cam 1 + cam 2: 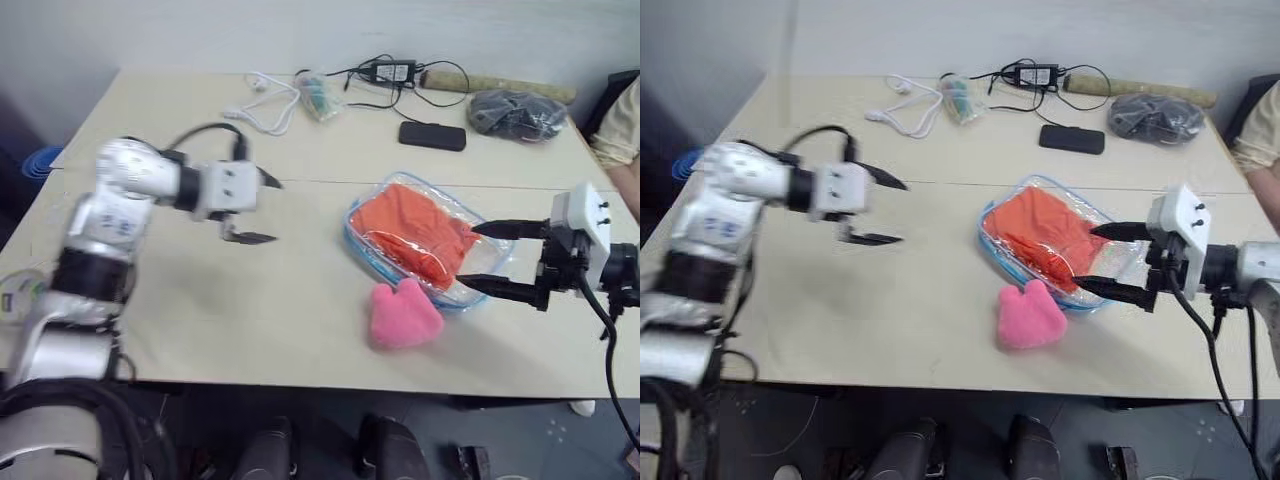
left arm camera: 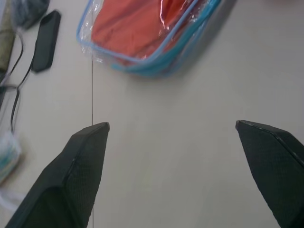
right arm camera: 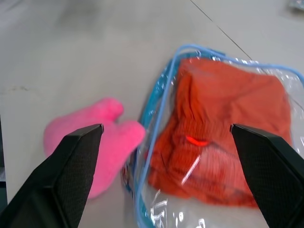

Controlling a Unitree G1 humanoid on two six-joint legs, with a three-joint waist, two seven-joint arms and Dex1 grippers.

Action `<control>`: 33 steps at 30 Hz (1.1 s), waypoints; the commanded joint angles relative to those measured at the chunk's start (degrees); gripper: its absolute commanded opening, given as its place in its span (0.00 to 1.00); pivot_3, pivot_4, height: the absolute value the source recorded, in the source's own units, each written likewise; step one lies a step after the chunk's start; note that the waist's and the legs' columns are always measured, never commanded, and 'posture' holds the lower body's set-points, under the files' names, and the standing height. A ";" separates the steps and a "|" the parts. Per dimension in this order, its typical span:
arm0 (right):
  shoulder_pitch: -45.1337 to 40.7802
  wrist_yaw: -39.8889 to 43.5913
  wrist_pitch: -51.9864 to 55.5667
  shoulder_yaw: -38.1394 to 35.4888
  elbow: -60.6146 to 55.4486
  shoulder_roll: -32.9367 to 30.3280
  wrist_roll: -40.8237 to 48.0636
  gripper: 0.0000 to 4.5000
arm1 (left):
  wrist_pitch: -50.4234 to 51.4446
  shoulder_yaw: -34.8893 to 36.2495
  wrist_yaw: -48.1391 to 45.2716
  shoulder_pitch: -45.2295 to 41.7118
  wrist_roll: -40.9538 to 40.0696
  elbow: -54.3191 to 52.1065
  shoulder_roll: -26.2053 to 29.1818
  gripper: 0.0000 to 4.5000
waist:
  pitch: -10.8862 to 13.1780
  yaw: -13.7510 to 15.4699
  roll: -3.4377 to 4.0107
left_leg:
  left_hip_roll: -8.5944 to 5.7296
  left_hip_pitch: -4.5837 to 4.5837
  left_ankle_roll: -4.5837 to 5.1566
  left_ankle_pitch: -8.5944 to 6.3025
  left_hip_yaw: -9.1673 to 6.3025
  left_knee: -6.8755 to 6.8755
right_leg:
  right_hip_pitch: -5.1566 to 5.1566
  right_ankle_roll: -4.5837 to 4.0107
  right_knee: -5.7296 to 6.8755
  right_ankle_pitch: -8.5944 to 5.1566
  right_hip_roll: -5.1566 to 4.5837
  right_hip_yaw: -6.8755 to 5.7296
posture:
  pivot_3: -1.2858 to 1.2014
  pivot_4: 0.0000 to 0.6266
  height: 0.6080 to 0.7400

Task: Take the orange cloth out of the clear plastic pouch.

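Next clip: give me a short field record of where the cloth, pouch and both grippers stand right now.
cloth: orange cloth inside the clear plastic pouch
pouch: flat on the table
left gripper: open, empty, apart from the pouch
right gripper: open, empty, at the pouch's right end
nearby: pink plush against the pouch's near edge
task state: cloth not yet out

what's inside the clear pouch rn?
The orange cloth, crumpled, fills most of the clear plastic pouch. Anything beneath the cloth is hidden.
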 commanded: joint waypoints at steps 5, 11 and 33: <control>9.34 -4.02 4.48 -13.34 -9.34 0.31 2.48 1.00 | -19.16 -3.79 4.89 -11.63 7.36 24.77 -11.95 1.00 | 0.03 -1.12 -0.08 | 0.00 -0.06 0.11 -0.07 -0.04 0.00 | 0.02 0.09 -0.15 0.05 -0.03 -0.01 | 0.52 0.24 1.00; 12.57 -8.18 4.99 -15.86 -12.03 2.42 3.29 1.00 | -23.41 -6.99 8.11 -13.42 13.63 33.33 -16.82 1.00 | 0.06 -1.01 -0.12 | 0.02 -0.05 0.12 -0.07 -0.20 0.06 | 0.03 0.09 -0.11 0.05 -0.04 -0.01 | 0.52 0.24 1.00; 11.62 -9.19 3.43 -12.50 -11.26 1.44 5.87 1.00 | -6.82 -3.89 14.73 -7.19 17.01 31.24 -20.10 0.00 | 0.07 -1.01 -0.14 | 0.06 -0.27 0.28 -0.17 -0.47 0.44 | 0.02 0.18 -0.10 0.11 -0.09 -0.05 | 0.52 0.24 1.00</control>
